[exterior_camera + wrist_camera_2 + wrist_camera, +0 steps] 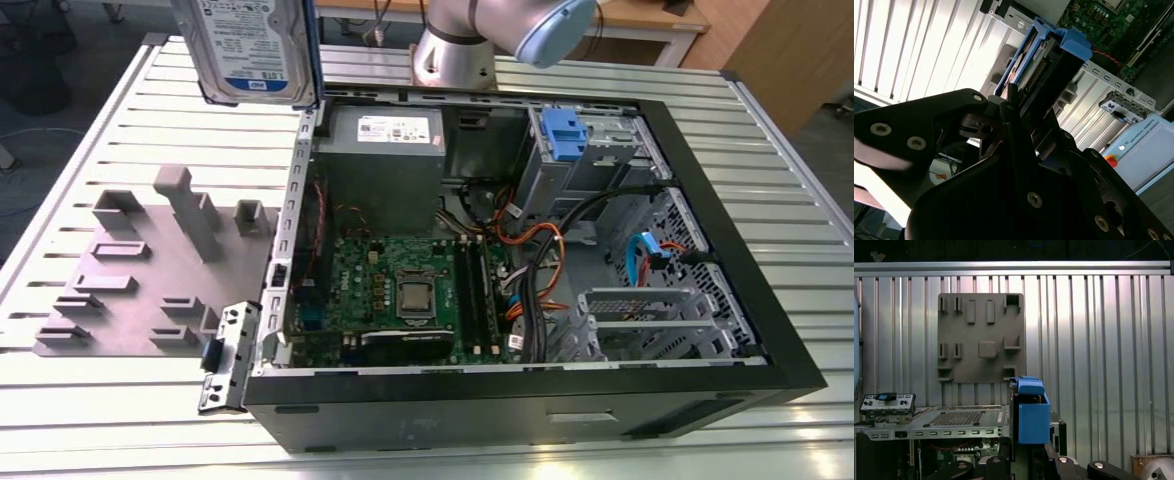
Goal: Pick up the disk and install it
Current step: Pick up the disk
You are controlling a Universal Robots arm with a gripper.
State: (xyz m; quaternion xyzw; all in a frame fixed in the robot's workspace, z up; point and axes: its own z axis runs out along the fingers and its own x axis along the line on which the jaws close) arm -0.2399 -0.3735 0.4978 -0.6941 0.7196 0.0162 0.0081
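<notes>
In the exterior view we see the disk (254, 48) upright and aloft. Its white-and-blue label faces the camera and its upper part is cut by the picture's edge. It hangs above the slatted surface (120, 410) at the far corner of the open computer case (758, 270), on the exterior view's left. The same view shows the inside of the case: the power-supply box (384, 150), the motherboard (400, 290) and another blue carrier (561, 135) seated in a bay on the exterior view's right. A grey fixture plate (134, 300) lies on the surface beside the case.

The wrist views show how the disk is gripped. In the second wrist view the black pincer (1030, 109) is closed on the disk, which we see edge-on, with its blue rail and tab pointing away from the camera. One thin finger (1013, 112) lies flat against its side. In the first wrist view the disk's blue end sticks out past the pincer body. Beyond it the fixture plate appears face-on and a perforated metal panel of the case runs along beside it.

Of the arm (461, 45), the exterior view gives us its base standing on the far edge of the surface behind the case. A blue-capped joint (554, 30) sits above the base.
</notes>
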